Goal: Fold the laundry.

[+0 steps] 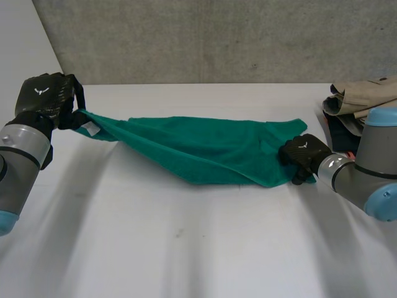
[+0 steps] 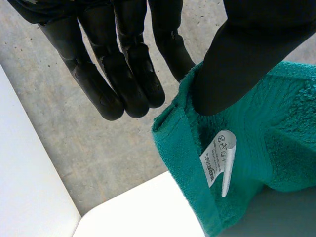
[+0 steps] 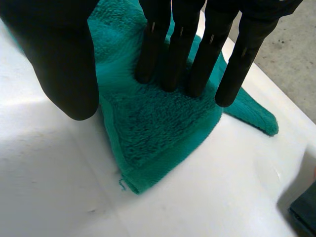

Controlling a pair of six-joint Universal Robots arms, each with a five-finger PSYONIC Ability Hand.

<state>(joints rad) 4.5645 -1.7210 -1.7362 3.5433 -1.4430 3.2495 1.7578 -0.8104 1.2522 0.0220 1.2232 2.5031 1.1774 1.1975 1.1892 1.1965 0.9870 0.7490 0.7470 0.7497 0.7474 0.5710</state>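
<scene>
From the head camera I see the green towel (image 1: 198,146) drawn out in a long band across the white bench (image 1: 186,248). The left hand (image 1: 48,94) has one end corner raised off the surface at the far-left side. The right hand (image 1: 303,155) sits low on the opposite end, which lies flat. A white label (image 1: 92,128) shows just below the raised corner. At the far right corner of the bench a beige garment (image 1: 366,93) lies on a darker one.

On the left wrist camera, the left hand (image 2: 118,74) is grasping the towel (image 2: 276,123). Its thumb (image 2: 237,64) bears on the front of the cloth and one finger runs behind the hem, while the other fingers stand straight and apart from the cloth. The label (image 2: 219,160) hangs from the hem, above the bench (image 2: 143,212) edge.

On the right wrist camera, the right hand (image 3: 192,54) is released. Its straight fingers (image 3: 158,44) press their tips down on the towel (image 3: 163,123) near its folded corner, pinning it to the bench (image 3: 59,187). The thumb is beside the cloth's edge.
</scene>
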